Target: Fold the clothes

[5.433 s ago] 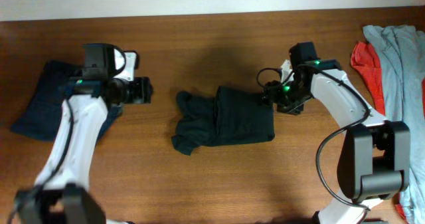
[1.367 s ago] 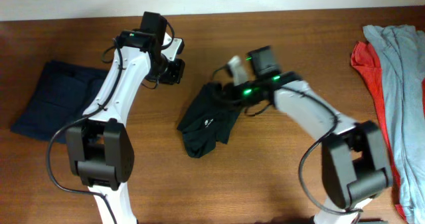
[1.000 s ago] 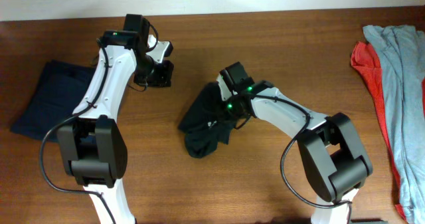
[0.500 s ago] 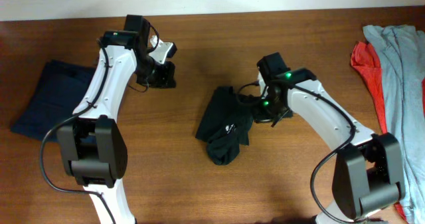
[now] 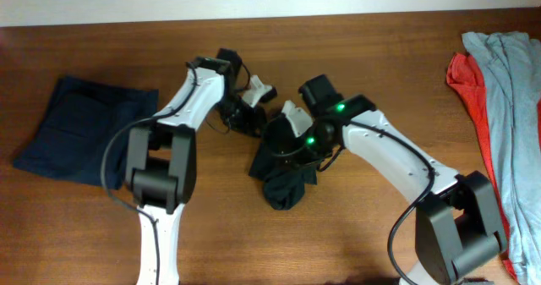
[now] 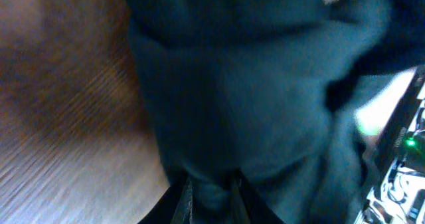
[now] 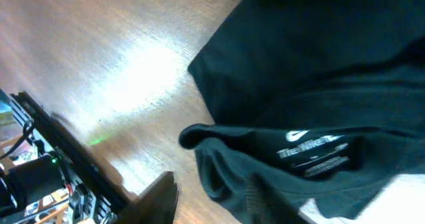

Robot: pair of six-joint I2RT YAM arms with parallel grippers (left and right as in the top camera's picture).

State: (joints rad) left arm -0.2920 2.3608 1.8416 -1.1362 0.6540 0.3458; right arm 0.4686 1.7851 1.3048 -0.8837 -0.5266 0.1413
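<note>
The clothes, a black T-shirt [image 5: 283,171], lie bunched in a crumpled heap at the middle of the table. My left gripper [image 5: 245,116] is at the heap's upper left edge. In the left wrist view its fingers [image 6: 211,197] stand a narrow gap apart, open, with dark cloth [image 6: 239,104] between and around them. My right gripper [image 5: 297,137] hovers over the heap's top. Its jaws [image 7: 206,201] are open, with a rolled edge of the shirt [image 7: 319,64] between them and the white printed neck label [image 7: 312,147] just beyond.
A dark navy folded garment [image 5: 80,128] lies at the far left. A light grey garment [image 5: 507,73] over a red one [image 5: 463,78] lies at the right edge. Bare wooden table [image 5: 380,48] surrounds the heap.
My left arm has swung right from the bare table to the shirt's edge, its jaws narrowing. My right gripper's jaws have narrowed and shifted left over the heap, which stays put.
</note>
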